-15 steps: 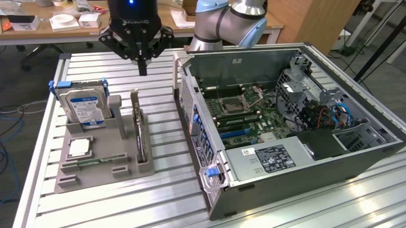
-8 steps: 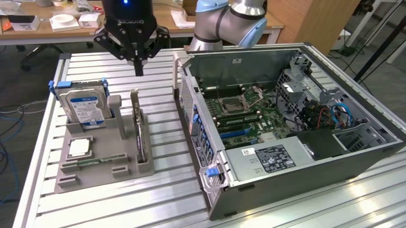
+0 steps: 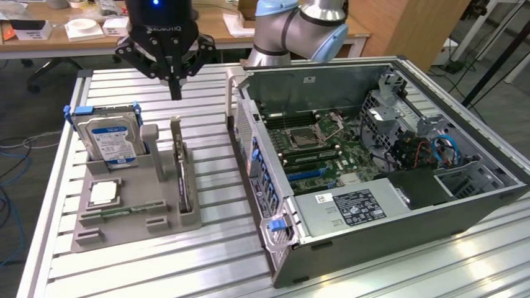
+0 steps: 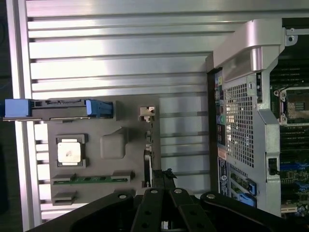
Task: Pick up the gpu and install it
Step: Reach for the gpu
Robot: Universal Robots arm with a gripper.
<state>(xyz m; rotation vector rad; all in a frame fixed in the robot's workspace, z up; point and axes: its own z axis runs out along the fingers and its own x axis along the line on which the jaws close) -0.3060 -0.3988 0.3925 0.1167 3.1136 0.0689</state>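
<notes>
Approach step, nothing picked yet: the gripper (image 3: pixel 175 93) hangs in the exterior view's upper left, jaws pressed together and empty. It is above the gpu (image 3: pixel 182 180), which stands on edge in the holder (image 3: pixel 120 231) left of centre. A grasp calls for spread jaws straddling its thin edge.

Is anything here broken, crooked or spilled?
Nothing stands out. The hard drive and the graphics card stand upright in the gray holder, the chip lies flat in it, and the computer case lies open on its side, seemingly on purpose.
</notes>
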